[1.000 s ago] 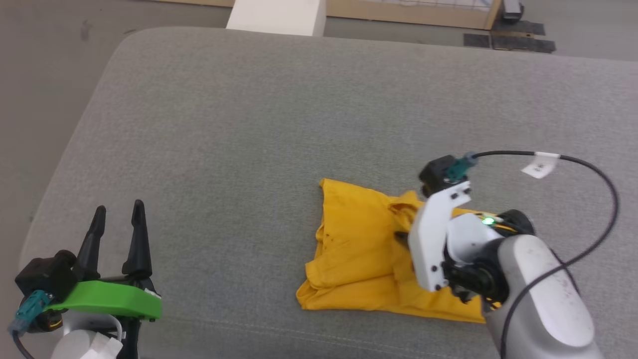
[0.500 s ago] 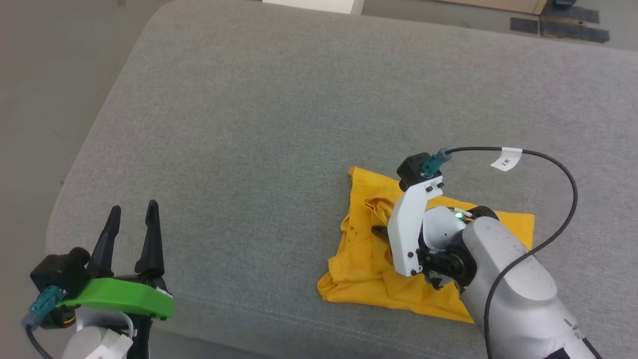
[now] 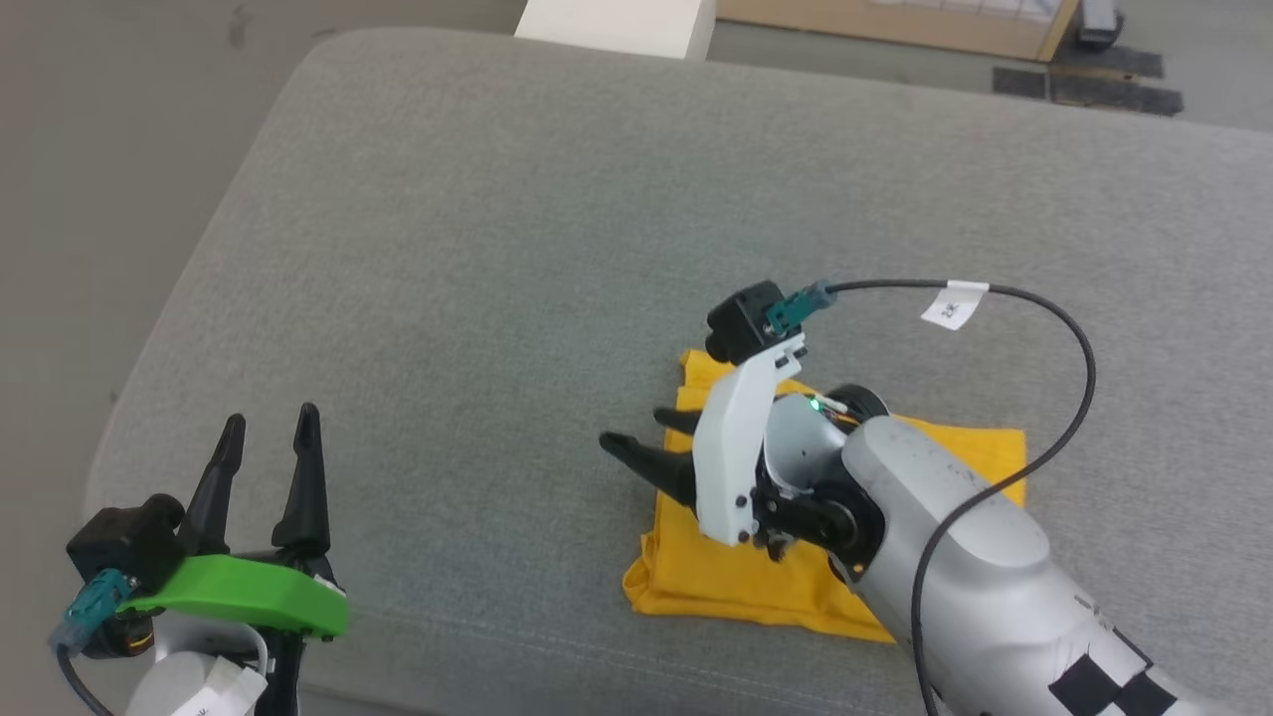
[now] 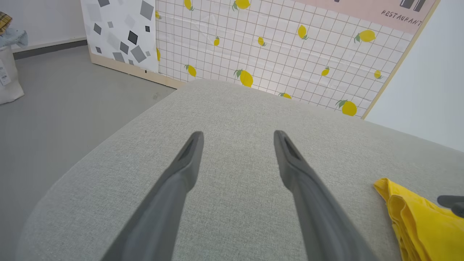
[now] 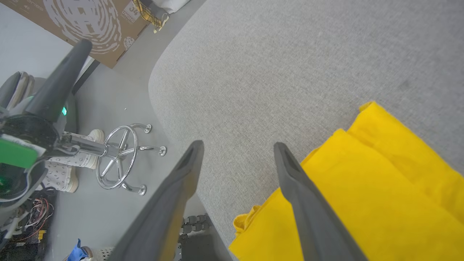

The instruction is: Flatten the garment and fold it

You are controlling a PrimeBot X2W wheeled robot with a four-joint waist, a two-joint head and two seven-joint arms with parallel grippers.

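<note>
The garment is a mustard-yellow T-shirt lying in a folded rectangle on the grey cushion, right of the middle. My right gripper hovers over the garment's left edge, fingers pointing left, open with nothing between them. The right wrist view has its fingers spread above the cushion, with the garment to their right. My left gripper stands open at the lower left, apart from the cloth. In the left wrist view its fingers frame bare cushion, and the garment lies at the lower right.
The cushion's rounded near-left corner drops to grey floor. A chrome stool base and a person's shoes stand on the floor beside it. A lemon-print panel stands behind the cushion, a white block at its far edge.
My right gripper has opened, let go of the garment and moved left past its edge. The raised fold now lies flat. The head camera has shifted; the left arm is still.
</note>
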